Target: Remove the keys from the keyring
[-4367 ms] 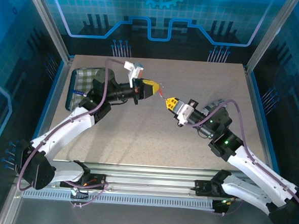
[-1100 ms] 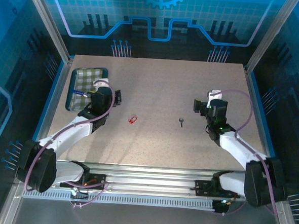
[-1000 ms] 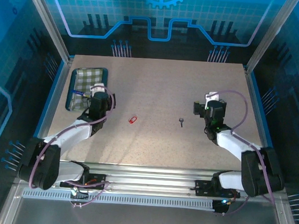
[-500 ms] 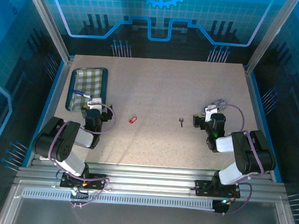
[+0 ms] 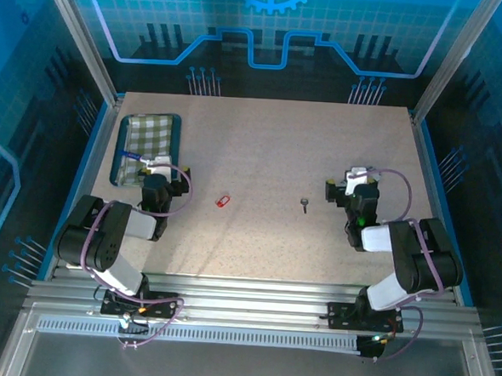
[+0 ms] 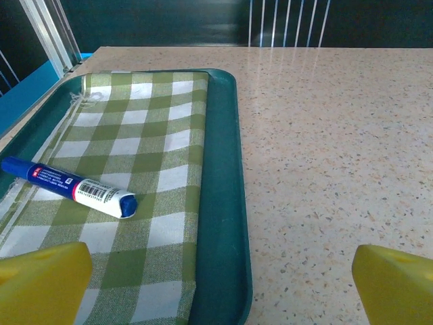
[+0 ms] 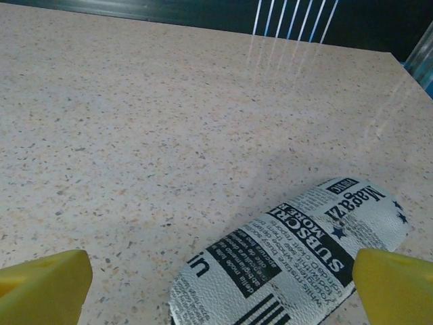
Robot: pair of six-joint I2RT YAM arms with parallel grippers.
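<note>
**Top external view: key and keyring lie apart, both arms folded back**

Top external view shows the red keyring [image 5: 224, 202] lying flat on the speckled worktop [image 5: 279, 147], left of centre. The small dark key [image 5: 304, 206] lies on its own to the right of it, well apart and not touching. Both rest in the bare stretch between the two arms, the keyring nearer the left arm and the key nearer the right.

Each arm is folded close to its own side of the worktop.

On the left wrist camera, the left fingers [image 6: 42, 274] are spread wide, one yellow tip at each lower corner, with nothing between them. Ahead of them is a dark green tray [image 6: 226, 203] lined with a green checked cloth [image 6: 149, 128]. A blue-capped pen [image 6: 67, 187] lies on the cloth.

On the right wrist camera, the right fingers [image 7: 40, 277] are likewise spread wide and grip nothing. A newspaper-print case [image 7: 291, 257] lies on the worktop just ahead, between the two yellow tips.
</note>
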